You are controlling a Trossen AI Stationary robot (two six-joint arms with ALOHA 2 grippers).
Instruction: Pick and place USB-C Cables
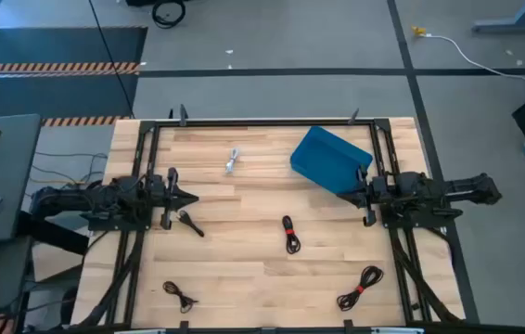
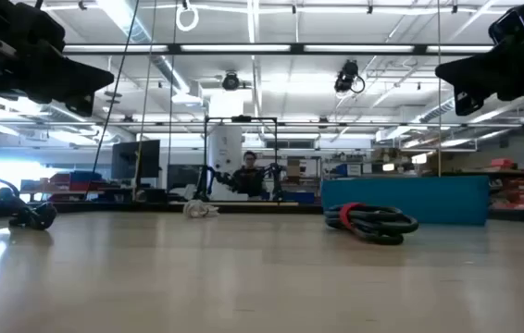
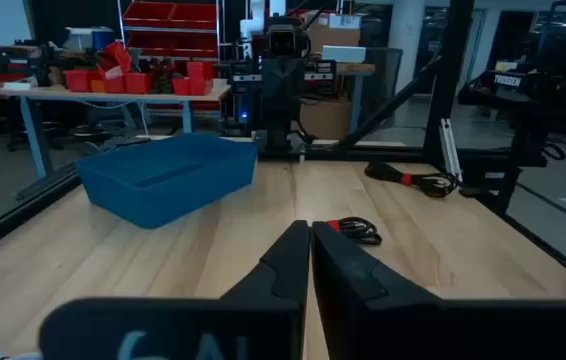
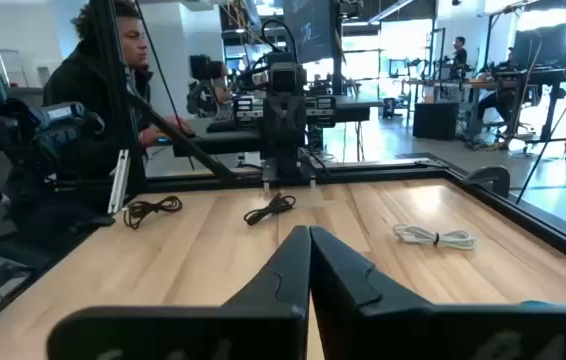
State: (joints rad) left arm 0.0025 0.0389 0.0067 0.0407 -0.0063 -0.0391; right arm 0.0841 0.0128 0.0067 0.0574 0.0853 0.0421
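A black cable with a red tie (image 2: 373, 222) lies nearest the low camera, mid-table, the blue bin (image 1: 330, 160) behind it. Left gripper (image 1: 191, 198) and right gripper (image 1: 348, 194) wait at the table's sides, fingers pressed together, holding nothing. The white cable (image 1: 233, 160) lies left of the bin; four black cables (image 1: 191, 223) are scattered well apart.

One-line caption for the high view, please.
Both arms parked at table sides, claws shut; five cables scattered on the table, blue bin empty.
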